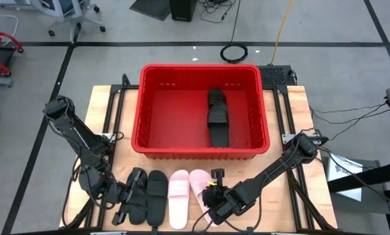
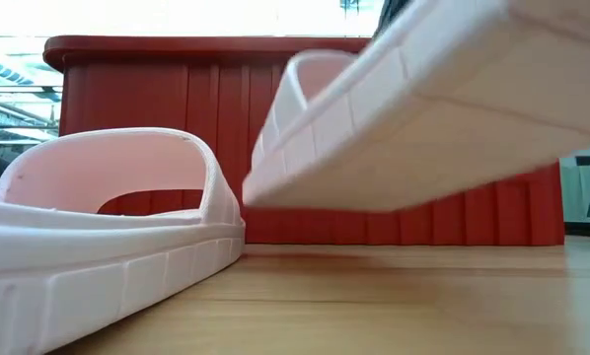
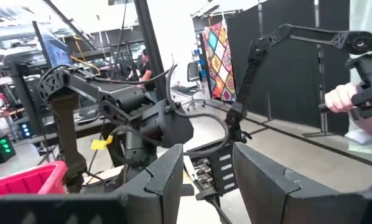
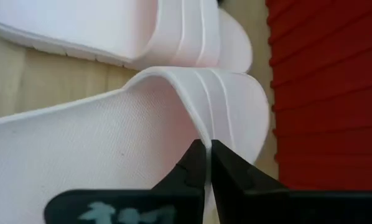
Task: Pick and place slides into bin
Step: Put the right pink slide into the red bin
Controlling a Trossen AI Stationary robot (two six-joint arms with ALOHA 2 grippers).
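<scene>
right pincer [image 4: 208, 152] clamped on pink slide [image 4: 111, 143] strap, heel off counter [image 2: 374, 306] | lift higher — clear rim of bin [image 1: 198, 153] just ahead | left pincer [image 1: 120, 196] over black slides [image 1: 148, 196], state unclear

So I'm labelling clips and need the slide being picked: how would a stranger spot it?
Start at the red bin in the table's middle, then drop to the row of four slides along the near edge. It is the pink slide at the row's right end, beside its flat pink twin. Unlike its neighbours, its strap is pinched by the right gripper and it is tilted off the table.
</scene>
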